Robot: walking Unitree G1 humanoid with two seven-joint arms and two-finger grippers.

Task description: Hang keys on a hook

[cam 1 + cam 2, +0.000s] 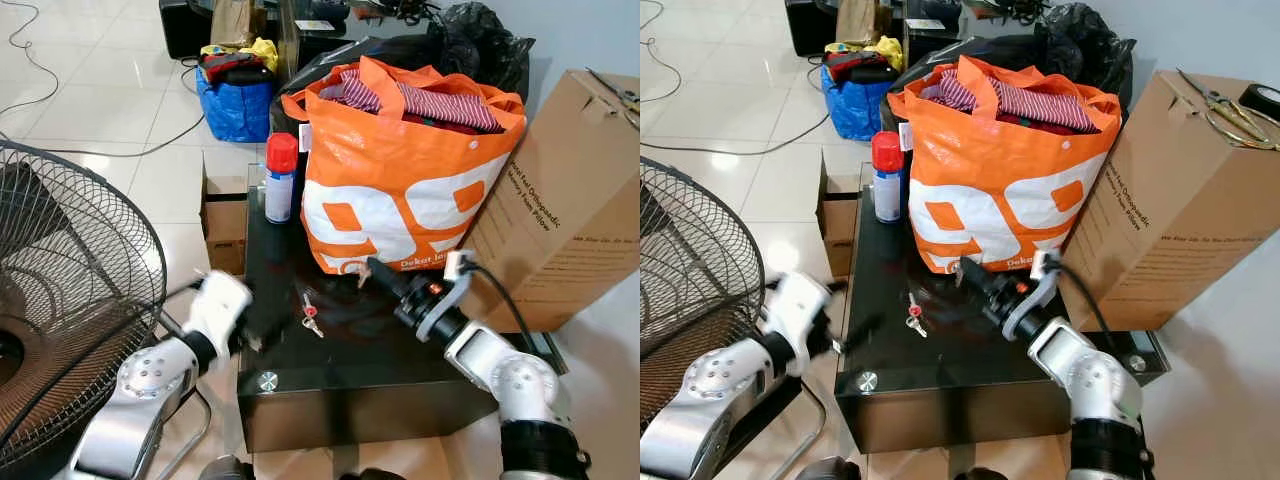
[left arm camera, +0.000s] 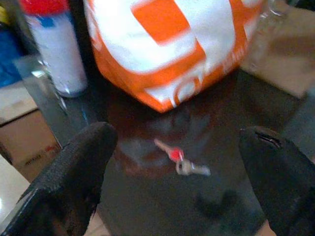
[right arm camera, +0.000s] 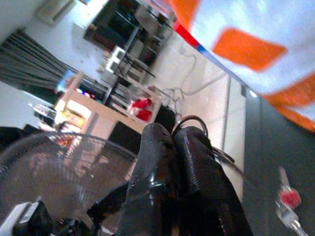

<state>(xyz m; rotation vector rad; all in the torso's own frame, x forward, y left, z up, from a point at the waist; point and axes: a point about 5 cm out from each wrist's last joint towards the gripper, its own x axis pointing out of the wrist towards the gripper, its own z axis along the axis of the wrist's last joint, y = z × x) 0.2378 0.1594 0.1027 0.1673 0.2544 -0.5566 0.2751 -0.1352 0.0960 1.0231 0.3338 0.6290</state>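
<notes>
Keys [image 1: 311,317] with a red top lie flat on the dark shiny tabletop [image 1: 350,370], just in front of the big orange and white bag [image 1: 400,180]. A second small key sits right by the red one.

The left gripper [image 2: 177,196] hangs low over the tabletop with its jaws spread wide. The keys lie on the tabletop ahead of these jaws, in line with the gap between the two black fingers [image 2: 74,167] and not touching either. Past the keys, further out from the jaws, stand the orange bag and a white spray can [image 1: 280,178] with a red cap.

The right gripper [image 1: 372,268] reaches in from the other side, with its tip close to the bottom of the orange bag. Its jaws are pressed together. In the right wrist view a thin metal ring [image 3: 189,120] shows right at the tips of the jaws, but I cannot tell if they pinch it. The keys lie on the tabletop off to one side of these jaws, not touching them.

A big black fan [image 1: 60,300] stands beside the left arm. A brown cardboard box [image 1: 570,200] stands by the right arm.
</notes>
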